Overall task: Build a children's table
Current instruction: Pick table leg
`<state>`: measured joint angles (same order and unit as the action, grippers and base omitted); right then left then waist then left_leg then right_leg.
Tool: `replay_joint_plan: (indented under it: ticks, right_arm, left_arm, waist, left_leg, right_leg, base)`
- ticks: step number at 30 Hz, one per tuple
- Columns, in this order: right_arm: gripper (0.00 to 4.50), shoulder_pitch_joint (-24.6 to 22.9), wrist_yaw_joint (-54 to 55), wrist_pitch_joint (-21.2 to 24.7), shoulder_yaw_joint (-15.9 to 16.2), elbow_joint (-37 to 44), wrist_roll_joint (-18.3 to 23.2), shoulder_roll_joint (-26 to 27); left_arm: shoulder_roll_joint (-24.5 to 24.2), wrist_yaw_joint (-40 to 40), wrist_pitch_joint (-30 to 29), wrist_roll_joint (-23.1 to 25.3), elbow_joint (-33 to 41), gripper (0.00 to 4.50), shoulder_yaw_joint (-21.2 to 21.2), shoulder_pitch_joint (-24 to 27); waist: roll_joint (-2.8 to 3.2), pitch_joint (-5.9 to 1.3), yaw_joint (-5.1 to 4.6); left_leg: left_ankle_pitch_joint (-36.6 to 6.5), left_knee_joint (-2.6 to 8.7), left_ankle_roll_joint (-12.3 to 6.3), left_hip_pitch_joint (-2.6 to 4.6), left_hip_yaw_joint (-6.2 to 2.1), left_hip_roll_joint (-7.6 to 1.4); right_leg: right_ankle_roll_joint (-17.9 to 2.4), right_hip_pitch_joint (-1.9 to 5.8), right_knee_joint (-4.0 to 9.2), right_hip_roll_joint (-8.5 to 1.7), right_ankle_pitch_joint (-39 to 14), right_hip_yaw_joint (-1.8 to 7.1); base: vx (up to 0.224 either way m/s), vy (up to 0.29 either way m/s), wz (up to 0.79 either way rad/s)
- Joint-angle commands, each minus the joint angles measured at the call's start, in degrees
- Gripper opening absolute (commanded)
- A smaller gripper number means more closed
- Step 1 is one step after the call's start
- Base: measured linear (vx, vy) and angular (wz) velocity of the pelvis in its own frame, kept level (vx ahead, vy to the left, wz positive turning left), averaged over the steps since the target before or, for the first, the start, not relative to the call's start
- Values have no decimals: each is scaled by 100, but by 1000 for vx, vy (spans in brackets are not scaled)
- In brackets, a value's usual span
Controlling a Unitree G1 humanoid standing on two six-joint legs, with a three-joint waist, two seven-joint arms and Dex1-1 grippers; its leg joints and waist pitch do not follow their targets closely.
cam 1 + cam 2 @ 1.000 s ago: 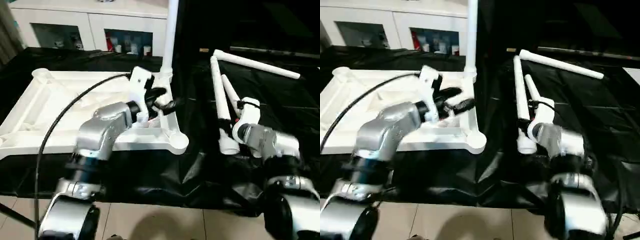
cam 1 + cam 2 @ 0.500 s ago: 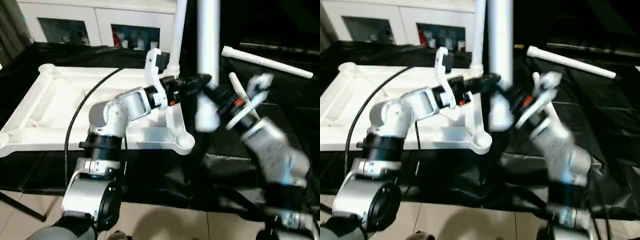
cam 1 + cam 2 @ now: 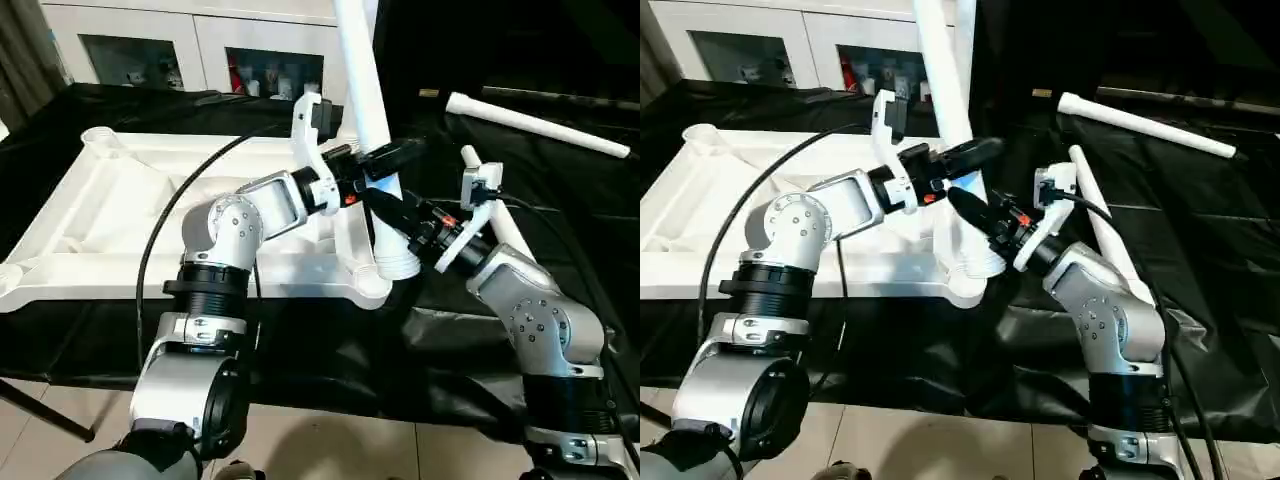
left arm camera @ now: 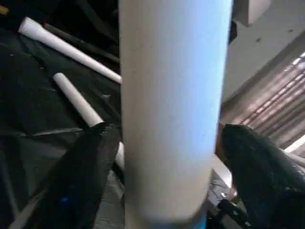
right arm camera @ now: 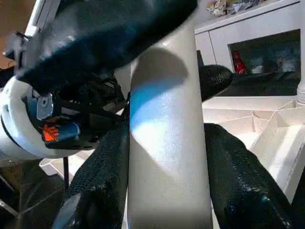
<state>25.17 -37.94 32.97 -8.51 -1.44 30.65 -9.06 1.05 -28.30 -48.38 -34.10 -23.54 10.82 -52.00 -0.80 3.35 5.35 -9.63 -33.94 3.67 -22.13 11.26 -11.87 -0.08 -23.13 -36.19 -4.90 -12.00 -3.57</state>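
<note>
The white table top [image 3: 130,205] lies underside up on the black cloth, ribs and round corner sockets showing. A white leg [image 3: 362,80] stands tilted, its wide lower end [image 3: 398,262] just above the near right corner socket [image 3: 368,288]. My right gripper [image 3: 393,212] is shut on this leg low down, its fingers [image 5: 238,181] pressing both sides. My left gripper [image 3: 386,158] straddles the same leg higher up, open, with a slight gap beside one finger [image 4: 252,162]. Two more legs [image 3: 540,125] [image 3: 495,215] lie on the cloth to the right.
A white cabinet [image 3: 130,50] with glass doors stands behind the table. The black cloth [image 3: 300,340] hangs over the near edge above the tiled floor. A black cable [image 3: 160,230] runs along my left arm over the table top.
My right gripper has lifted a leg off the cloth and swung it upright to the near right corner. My left gripper has risen only a little and now straddles that leg.
</note>
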Motion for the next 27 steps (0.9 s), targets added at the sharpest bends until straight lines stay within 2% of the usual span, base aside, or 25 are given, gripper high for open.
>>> replay_joint_plan:
  ticks: [1,3,5,6,7,13,17,18,20,21,22,23,25,27]
  right_arm:
    - [186,130,40,-104,43,-35,-60,-45]
    - [186,140,48,-110,82,-33,-75,-51]
    - [186,151,39,-132,105,-55,-95,-67]
    - [186,159,32,-151,121,-72,-111,-86]
    - [186,162,30,-155,123,-77,-114,-90]
    - [186,182,77,-197,146,-88,-178,-122]
    - [186,189,104,-257,219,-86,-253,-134]
    - [186,200,110,-290,240,-101,-270,-132]
    - [186,225,88,-344,290,-125,-294,-125]
    - [221,234,84,-338,293,-134,-280,-117]
    - [221,243,79,-331,296,-144,-266,-109]
    - [256,274,60,-246,248,-190,-166,-73]
    - [266,304,-39,-175,268,-203,-114,-105]
    - [295,330,-160,-101,317,-179,-80,-169]
  left_arm:
    - [17,91,48,17,122,355,-68,-38]
    - [19,78,57,9,133,326,-85,-34]
    - [26,68,91,25,116,324,-95,-39]
    - [38,78,144,44,89,303,-91,-49]
    - [41,82,157,50,78,303,-90,-53]
    - [36,193,370,98,-52,252,29,-112]
    - [-9,145,389,65,-89,219,62,-115]
    - [-26,112,402,62,-92,199,47,-111]
    - [-55,66,459,63,-121,195,37,-108]
    - [-70,45,475,68,-131,193,27,-110]
    - [-85,24,493,74,-142,193,17,-113]
    - [-128,-35,536,106,-168,192,-24,-124]
    - [-201,-161,566,147,-192,192,-92,-147]
    - [-269,-241,601,199,-224,191,-143,-181]
  waist:
    - [-66,-450,27]
    - [-62,-452,29]
    - [-38,-451,28]
    - [-50,-456,24]
    - [-29,-457,29]
    - [-53,-463,20]
    - [-47,-465,23]
    - [-48,-464,21]
    - [-90,-462,15]
    - [-73,-462,21]
    - [-76,-458,21]
    - [-75,-456,23]
    - [-71,-458,24]
    - [-63,-466,22]
  left_leg:
    - [-261,284,-382,86,-56,-71]
    - [-245,282,-383,83,-58,-71]
    - [-249,282,-381,88,-59,-71]
    - [-247,280,-380,87,-57,-73]
    - [-250,278,-379,89,-61,-72]
    - [-217,272,-408,87,-59,-69]
    - [-241,270,-410,94,-58,-72]
    - [-238,269,-409,94,-57,-72]
    - [-229,268,-432,90,-49,-68]
    - [-230,269,-436,91,-52,-69]
    - [-232,269,-440,89,-51,-66]
    - [-251,273,-437,92,-51,-65]
    - [-259,274,-433,96,-55,-67]
    - [-201,269,-434,96,-57,-72]
  right_leg:
    - [-1352,389,366,-271,348,230]
    - [-1352,389,362,-268,348,229]
    - [-1357,383,362,-268,347,230]
    - [-1361,388,363,-269,382,231]
    - [-1367,385,361,-272,389,229]
    - [-1405,397,346,-261,531,230]
    - [-1402,392,345,-264,502,229]
    - [-1402,389,344,-261,505,230]
    - [-1403,393,345,-258,501,231]
    - [-1401,393,342,-264,458,230]
    - [-1393,390,348,-264,436,231]
    - [-1380,388,354,-264,363,229]
    - [-1372,389,355,-264,340,230]
    - [-1369,390,335,-259,464,231]
  base:
    - [0,0,0]
    - [0,0,0]
    - [0,0,0]
    - [0,0,0]
    - [0,0,0]
    - [0,0,0]
    - [0,0,0]
    - [0,0,0]
    - [0,0,0]
    - [0,0,0]
    - [0,0,0]
    - [0,0,0]
    - [0,0,0]
    - [0,0,0]
